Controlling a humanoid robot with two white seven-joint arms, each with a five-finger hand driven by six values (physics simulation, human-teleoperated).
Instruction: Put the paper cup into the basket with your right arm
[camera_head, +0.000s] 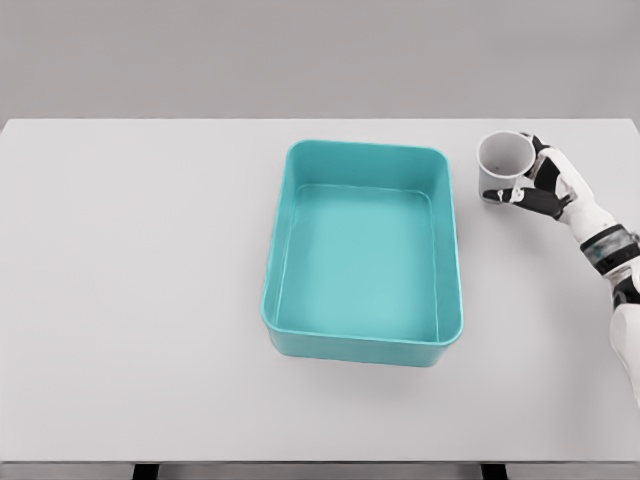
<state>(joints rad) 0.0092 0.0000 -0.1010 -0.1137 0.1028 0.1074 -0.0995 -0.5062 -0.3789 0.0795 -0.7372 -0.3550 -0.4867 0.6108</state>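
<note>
— Fingers first: what are they doing?

— Curled round the paper cup from its right side, black-tipped, one lying across the lower front of the cup wall, others behind it near the rim. Right hand only; its white arm comes in from the lower right edge of the head view. Grasp looks closed on the cup.

— Cup upright?

— Mouth faces up and a little toward the camera; pale inside, grey-white outside. Whether its base touches the tabletop or sits just above it, cannot tell.

— Where is it relative to the basket?

— Just beside the basket, off its far right corner, outside the rim. Not over the opening.

— Count, please.

— One cup. One basket. One hand in view. One tabletop, white, running the width of the picture.

— Describe the basket.

— Teal, rectangular, rounded corners, solid walls, open top. Long side runs away from the camera. Sits about mid-table, slightly right of centre. Interior shows only its own teal floor.

— Any writing, brand, label?

— None readable on the cup, basket or hand. Cup wall is small in view; fine print could not be made out anyway.

— Background?

— Plain grey wall beyond the far table edge.
</note>
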